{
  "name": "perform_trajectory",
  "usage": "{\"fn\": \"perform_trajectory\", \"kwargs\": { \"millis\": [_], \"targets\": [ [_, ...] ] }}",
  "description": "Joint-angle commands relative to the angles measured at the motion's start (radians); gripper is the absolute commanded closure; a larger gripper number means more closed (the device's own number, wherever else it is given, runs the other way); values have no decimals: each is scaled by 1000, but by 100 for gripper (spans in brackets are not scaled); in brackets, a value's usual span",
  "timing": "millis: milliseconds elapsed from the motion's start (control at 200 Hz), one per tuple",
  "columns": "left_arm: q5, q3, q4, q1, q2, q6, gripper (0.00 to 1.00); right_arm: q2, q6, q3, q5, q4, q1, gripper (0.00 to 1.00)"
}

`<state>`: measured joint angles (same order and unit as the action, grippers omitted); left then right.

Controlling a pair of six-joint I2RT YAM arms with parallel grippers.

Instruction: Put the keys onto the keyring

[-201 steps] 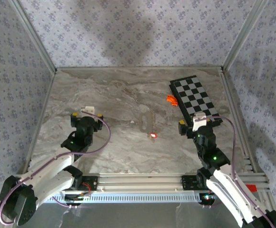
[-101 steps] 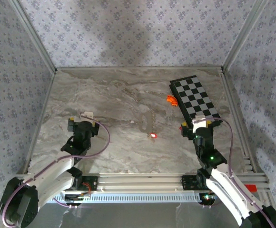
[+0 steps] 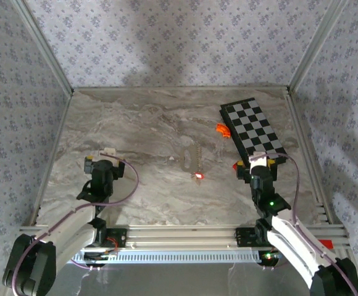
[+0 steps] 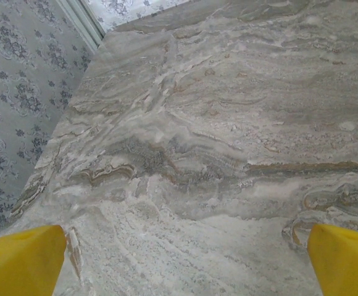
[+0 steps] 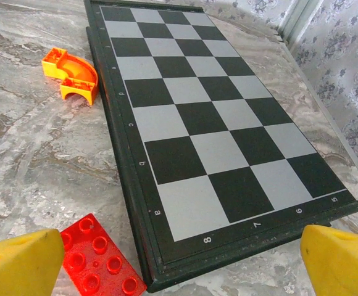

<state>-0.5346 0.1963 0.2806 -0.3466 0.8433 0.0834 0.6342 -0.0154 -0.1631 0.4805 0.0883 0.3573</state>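
Note:
A tiny key with a bright red head (image 3: 199, 176) lies on the marble near the table's middle. Just beyond it a thin pale keyring chain (image 3: 197, 155) stretches away, faint against the stone. My left gripper (image 3: 103, 154) sits well to the left of both, open, its yellow fingertips (image 4: 21, 259) wide apart over bare marble. On the right, my right gripper (image 3: 257, 161) is open too, with yellow fingertips (image 5: 342, 259) spread on either side of the chessboard's near corner. Nothing is between either pair of fingers.
A black-and-white chessboard (image 3: 253, 129) lies at the back right, its near corner (image 5: 160, 280) just ahead of my right gripper. A red studded block (image 5: 99, 262) rests beside that corner. An orange curved piece (image 5: 73, 73) sits left of the board's far end. Patterned walls enclose the table.
Both arms have drawn back toward the near edge. The left gripper has also shifted left. The key and keyring have not moved.

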Motion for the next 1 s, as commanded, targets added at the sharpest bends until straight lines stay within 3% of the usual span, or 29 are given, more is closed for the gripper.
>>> {"fn": "perform_trajectory", "kwargs": {
  "millis": [0, 255, 400, 665, 995],
  "targets": [
    [52, -10, 72, 32, -15, -25, 0, 60, 8, 5, 38, 129, -14, 0],
    [183, -15, 186, 178, 51, -70, 0, 345, -22, -32, 35, 406, -68, 0],
    [252, 10, 280, 234, 164, -83, 0, 466, -46, -48, 29, 552, -87, 0],
    [287, 97, 428, 242, 398, -67, 0, 664, -109, -63, -28, 822, -133, 0],
    [326, 111, 635, 262, 579, -50, 0, 863, -129, -99, -53, 1004, -184, 0]
  ]
}}
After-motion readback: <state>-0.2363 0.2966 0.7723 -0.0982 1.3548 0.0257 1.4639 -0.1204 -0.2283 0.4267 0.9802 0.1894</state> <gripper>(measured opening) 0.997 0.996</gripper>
